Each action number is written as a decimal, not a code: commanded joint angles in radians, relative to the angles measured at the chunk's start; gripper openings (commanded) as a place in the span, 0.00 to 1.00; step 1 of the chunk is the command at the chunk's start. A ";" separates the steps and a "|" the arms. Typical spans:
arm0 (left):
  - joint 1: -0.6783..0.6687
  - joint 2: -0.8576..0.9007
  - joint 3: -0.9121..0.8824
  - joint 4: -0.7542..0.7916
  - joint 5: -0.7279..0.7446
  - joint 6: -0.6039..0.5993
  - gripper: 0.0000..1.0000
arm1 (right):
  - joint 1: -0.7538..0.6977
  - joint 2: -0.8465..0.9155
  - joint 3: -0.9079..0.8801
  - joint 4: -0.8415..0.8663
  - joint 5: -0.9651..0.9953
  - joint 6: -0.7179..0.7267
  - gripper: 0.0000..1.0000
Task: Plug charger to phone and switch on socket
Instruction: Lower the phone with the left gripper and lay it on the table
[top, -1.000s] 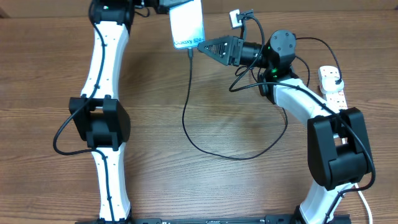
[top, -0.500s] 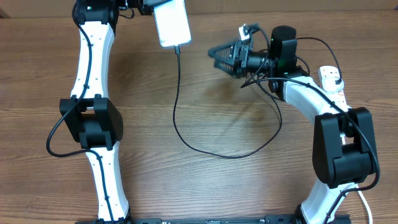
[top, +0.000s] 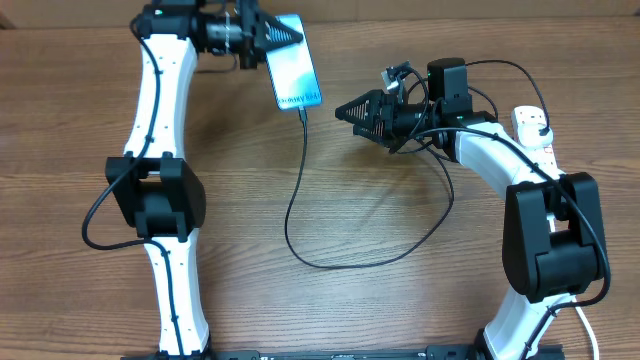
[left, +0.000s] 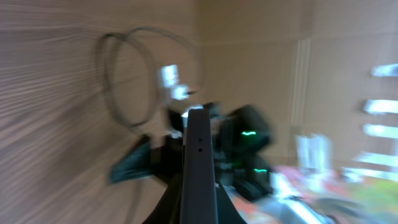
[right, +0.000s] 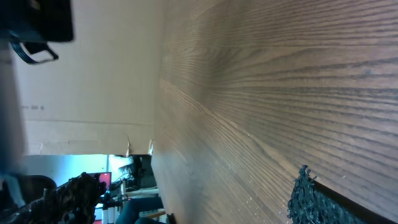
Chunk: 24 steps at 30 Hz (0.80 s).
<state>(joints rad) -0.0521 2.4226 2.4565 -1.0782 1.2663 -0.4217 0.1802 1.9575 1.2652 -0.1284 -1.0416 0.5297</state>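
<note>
Overhead, the charger (top: 345, 266) loops over the counter (top: 380, 320) nearer than the phone (top: 296, 68), its tip seemingly seated in the phone's near end. Right of the phone the right jaws gape empty, the socket (top: 533, 125) far right of it. Farther back, the left jaws clench the tilted phone's far edge, so any swing may tug the cable and unseat the tip.

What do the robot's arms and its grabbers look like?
The left arm and the right arm are smooth white tubes joined by chunky black joints. Thin black wires loop along them. The left gripper and the right gripper are black and pointy, shaped like triangles.
</note>
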 joint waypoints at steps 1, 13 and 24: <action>-0.047 -0.008 0.018 -0.098 -0.241 0.227 0.04 | -0.009 0.001 0.011 0.002 0.009 -0.035 1.00; -0.094 0.025 0.014 -0.179 -0.431 0.235 0.04 | -0.129 0.001 0.011 0.002 -0.110 -0.034 1.00; -0.113 0.203 0.014 -0.175 -0.253 0.235 0.04 | -0.169 0.001 0.011 0.002 -0.218 -0.035 1.00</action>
<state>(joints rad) -0.1497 2.5740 2.4565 -1.2549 0.9134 -0.2050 0.0067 1.9575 1.2652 -0.1287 -1.2213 0.5091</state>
